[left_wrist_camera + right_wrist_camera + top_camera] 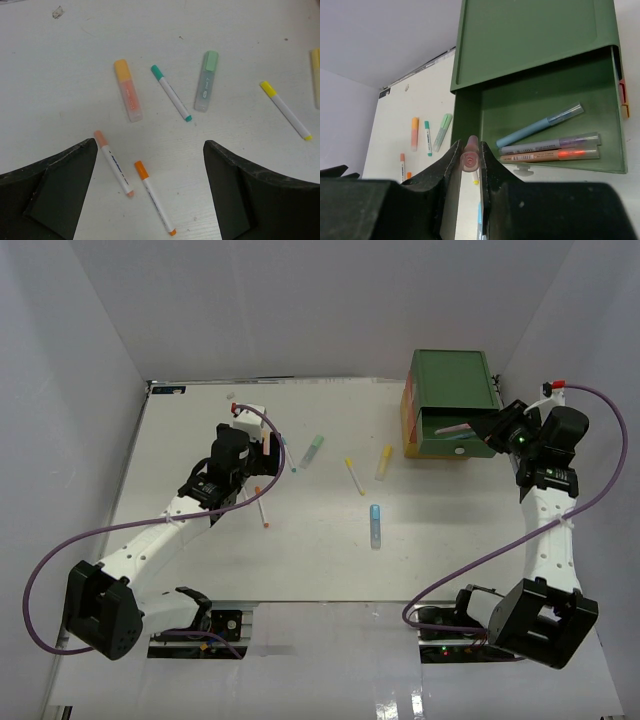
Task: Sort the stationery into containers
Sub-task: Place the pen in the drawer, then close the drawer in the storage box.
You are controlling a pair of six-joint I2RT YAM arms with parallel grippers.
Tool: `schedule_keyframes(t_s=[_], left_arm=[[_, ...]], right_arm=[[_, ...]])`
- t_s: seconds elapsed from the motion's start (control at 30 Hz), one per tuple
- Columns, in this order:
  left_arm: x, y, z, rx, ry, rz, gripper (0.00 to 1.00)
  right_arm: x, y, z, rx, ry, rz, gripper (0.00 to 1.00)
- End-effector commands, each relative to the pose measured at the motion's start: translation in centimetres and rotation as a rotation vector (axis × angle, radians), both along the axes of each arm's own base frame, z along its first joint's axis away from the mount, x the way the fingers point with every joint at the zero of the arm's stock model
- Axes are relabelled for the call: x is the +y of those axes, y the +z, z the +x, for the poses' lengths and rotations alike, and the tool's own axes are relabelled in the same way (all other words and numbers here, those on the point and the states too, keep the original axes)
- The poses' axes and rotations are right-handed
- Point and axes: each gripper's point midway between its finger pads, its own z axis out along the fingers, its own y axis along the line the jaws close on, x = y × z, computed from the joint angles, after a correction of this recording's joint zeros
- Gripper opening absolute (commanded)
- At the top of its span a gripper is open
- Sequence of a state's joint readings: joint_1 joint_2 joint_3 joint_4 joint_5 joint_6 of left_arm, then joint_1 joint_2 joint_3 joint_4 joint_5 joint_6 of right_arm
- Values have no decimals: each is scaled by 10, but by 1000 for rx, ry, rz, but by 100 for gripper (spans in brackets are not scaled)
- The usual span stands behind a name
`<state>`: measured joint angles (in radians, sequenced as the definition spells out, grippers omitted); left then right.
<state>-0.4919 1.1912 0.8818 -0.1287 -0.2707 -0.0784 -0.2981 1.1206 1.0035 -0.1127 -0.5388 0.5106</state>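
From above, we see our left gripper (258,445) over loose pens (354,476) and our right gripper (497,432) at the green container (452,380).

Under the left wrist, the jaws spread wide, and an orange pen (155,197) lies between them.

Ahead of the right wrist, the jaws clamp a pink highlighter (470,159) over the open drawer, which holds three pens (547,145).
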Motion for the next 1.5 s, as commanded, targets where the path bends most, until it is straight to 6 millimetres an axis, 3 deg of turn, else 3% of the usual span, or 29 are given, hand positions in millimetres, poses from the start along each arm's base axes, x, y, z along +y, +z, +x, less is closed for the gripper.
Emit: schedule_keyframes(t_s=[0.0,0.1,0.13,0.2,0.23,0.4,0.7,0.8,0.83,0.9,0.93,1.0,1.17,1.37,1.47], left_arm=[[0,15,4,-24,13,-16,98],[-1,14,4,-19,12,-12,98],[0,14,5,-18,14,-11,98],[-1,14,4,-17,10,-12,98],[0,13,4,-17,12,-9,98],[1,17,4,-29,19,-11,98],[1,17,4,-25,15,-13,98],[2,19,4,-32,21,-13,98],[2,19,4,-33,21,-14,98],[3,23,3,-42,21,-17,98],[3,23,3,-43,23,-18,98],[4,24,2,-45,27,-20,98],[9,27,3,-53,58,-25,98],[24,33,-4,-86,127,-28,98],[38,38,-9,-115,184,-41,98]], right_arm=[[0,6,7,-11,29,16,8],[-2,-3,13,12,27,23,13],[-4,-8,16,26,26,26,26],[-7,-14,21,44,19,19,36],[-8,-13,22,40,12,11,46],[-20,-7,25,35,-44,-43,62],[-35,20,16,-40,-120,-173,66],[-35,18,7,-55,-135,-213,65],[-35,7,3,-36,-139,-228,65],[-34,5,-7,-50,-164,-248,64],[-33,-13,-12,-21,-166,-247,64],[-30,-15,-21,-46,-170,-264,63],[-23,-59,-32,-5,-139,-294,61],[-15,-83,-25,14,-90,-298,60],[-12,-78,-14,-15,-74,-312,59]])
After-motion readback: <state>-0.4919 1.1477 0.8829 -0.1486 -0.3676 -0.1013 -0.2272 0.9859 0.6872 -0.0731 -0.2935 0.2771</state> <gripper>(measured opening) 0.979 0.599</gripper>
